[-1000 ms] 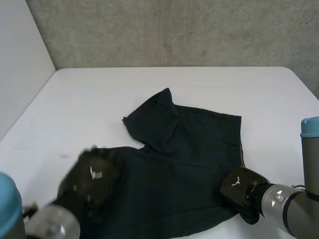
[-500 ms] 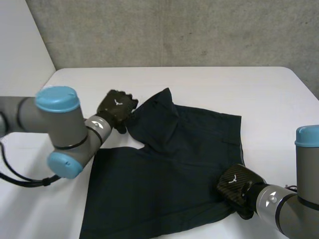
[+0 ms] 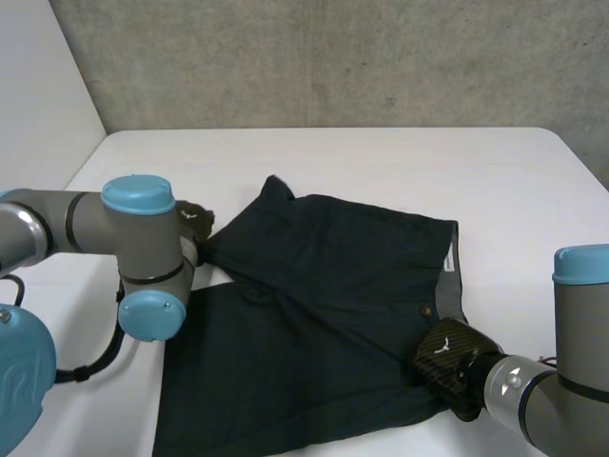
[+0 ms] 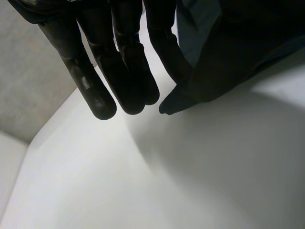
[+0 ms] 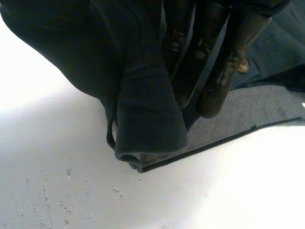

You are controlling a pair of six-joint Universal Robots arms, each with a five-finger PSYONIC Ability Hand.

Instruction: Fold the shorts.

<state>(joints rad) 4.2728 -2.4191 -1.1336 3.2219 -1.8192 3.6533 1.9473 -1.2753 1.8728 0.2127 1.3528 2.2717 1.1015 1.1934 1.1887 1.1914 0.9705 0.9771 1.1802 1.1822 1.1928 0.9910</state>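
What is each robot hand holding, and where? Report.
The left robot hand pinches the dark shorts at a leg-hem corner; the right robot hand grips their waistband edge.

White table; grey concrete wall behind; white panel at left side.

There is one pair of shorts on one tabletop, and there are two hands, one left hand and one right hand, both at the shorts.

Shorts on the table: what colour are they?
The shorts are plain dark navy, clearest in the head view.
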